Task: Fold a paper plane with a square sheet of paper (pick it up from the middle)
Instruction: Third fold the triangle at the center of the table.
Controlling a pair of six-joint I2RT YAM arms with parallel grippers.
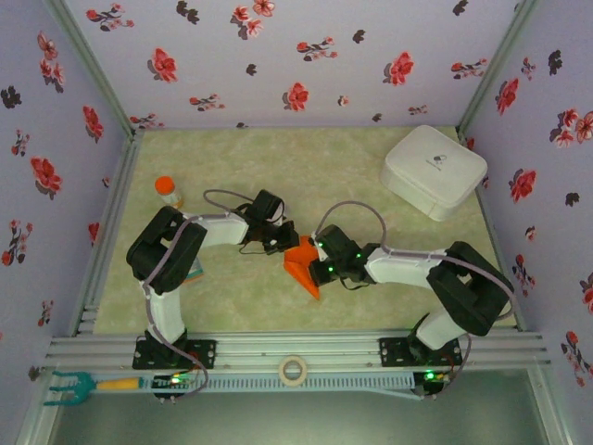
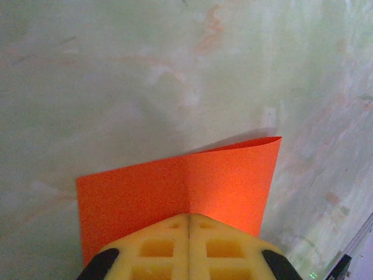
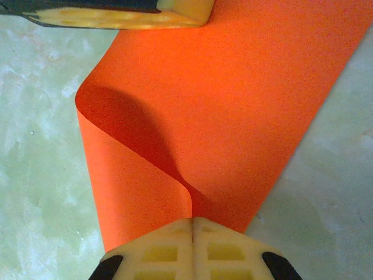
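Yellow, waffle-moulded plastic fingers of the left gripper (image 2: 188, 219) are what I see closest on the left wrist cam. They're pressed together with no gap, pinching the edge of the thin, bright orange-red square sheet of paper (image 2: 175, 186). Same deal on the right wrist cam: the right gripper (image 3: 192, 221) is clamped on the opposite edge, fingers flush together.

The sheet itself is plain and matte. It's bent over in a soft, rounded loop rather than a sharp crease, and one layer throws a dark shadow on the other. From the top cam it hangs between the two claws as a pointed wedge, in the middle of the table and a bit toward the near side.

Both arms are bent at the elbow, elbows pushed outward and wrists angled in, so the claws nearly meet.

Further out is the pale green marbled tabletop (image 1: 232, 167). A white rounded-square case (image 1: 434, 170) sits at the far right with its lid shut, so I can't tell what's inside. A small orange-capped bottle (image 1: 168, 192) stands far left, capped too. A beige roll of tape (image 1: 293, 370) rests on the near metal rail.
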